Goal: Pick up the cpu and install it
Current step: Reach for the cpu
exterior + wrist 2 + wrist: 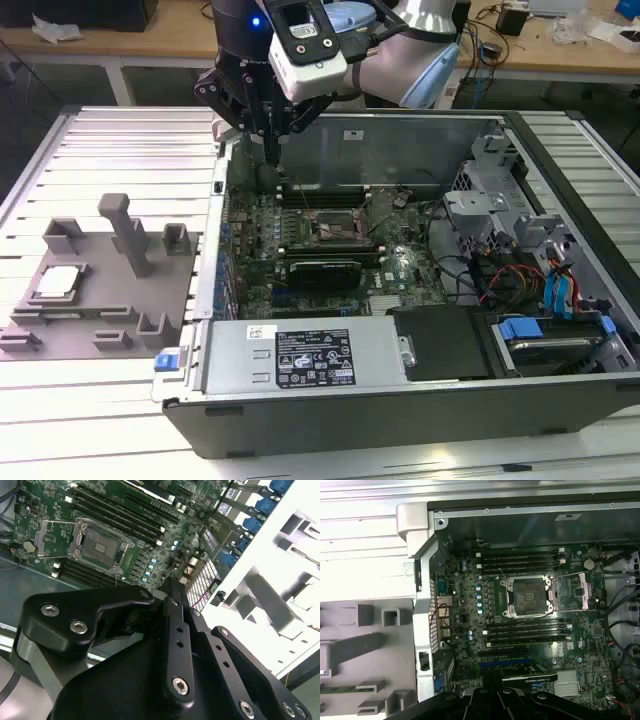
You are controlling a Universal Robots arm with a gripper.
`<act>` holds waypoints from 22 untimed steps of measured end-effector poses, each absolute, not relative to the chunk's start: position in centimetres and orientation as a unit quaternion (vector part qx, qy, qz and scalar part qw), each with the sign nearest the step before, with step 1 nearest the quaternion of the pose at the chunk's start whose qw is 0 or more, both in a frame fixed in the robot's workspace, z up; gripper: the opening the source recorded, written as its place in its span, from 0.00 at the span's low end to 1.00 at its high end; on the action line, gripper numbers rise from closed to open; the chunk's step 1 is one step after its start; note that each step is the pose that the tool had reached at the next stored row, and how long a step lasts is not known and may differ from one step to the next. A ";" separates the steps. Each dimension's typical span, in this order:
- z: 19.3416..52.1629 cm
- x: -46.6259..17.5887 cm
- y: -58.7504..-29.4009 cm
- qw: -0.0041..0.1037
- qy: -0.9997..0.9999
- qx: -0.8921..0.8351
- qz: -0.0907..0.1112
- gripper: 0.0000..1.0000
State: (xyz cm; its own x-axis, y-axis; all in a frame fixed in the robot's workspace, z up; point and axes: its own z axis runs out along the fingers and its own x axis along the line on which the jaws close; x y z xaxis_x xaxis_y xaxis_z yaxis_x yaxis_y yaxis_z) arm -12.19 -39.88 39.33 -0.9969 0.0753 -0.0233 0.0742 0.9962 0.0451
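The gripper [272,156] hangs over the case's [400,405] rear wall, fingers [270,135] pressed together on nothing; the cpu [58,282] lies well apart on the grey fixture [120,300] — nested, it seems, for a square grasp; the socket [526,596] stands open — ready to receive it.

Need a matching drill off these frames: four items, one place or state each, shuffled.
Things:
1. cpu
2. CPU socket
3. gripper
4. power supply

Places or states:
A. open and empty, on the motherboard
B. lying on the grey fixture, outside the case
C. hanging over the case near its far corner, on the exterior view's left
D. along the case's near wall, with a white label on top

Pairs: 1-B, 2-A, 3-C, 4-D
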 end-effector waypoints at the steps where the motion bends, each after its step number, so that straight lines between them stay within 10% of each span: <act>1: 39.3 -12.2 -39.9 0.012 0.999 0.037 0.022 0.11; 22: 39.3 -13.9 -39.9 0.012 0.999 0.037 0.022 0.11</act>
State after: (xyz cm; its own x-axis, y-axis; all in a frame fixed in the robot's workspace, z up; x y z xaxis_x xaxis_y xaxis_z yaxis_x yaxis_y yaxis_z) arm -13.86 -39.89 39.33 -0.9969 0.0752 -0.0233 0.0741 0.9962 0.0451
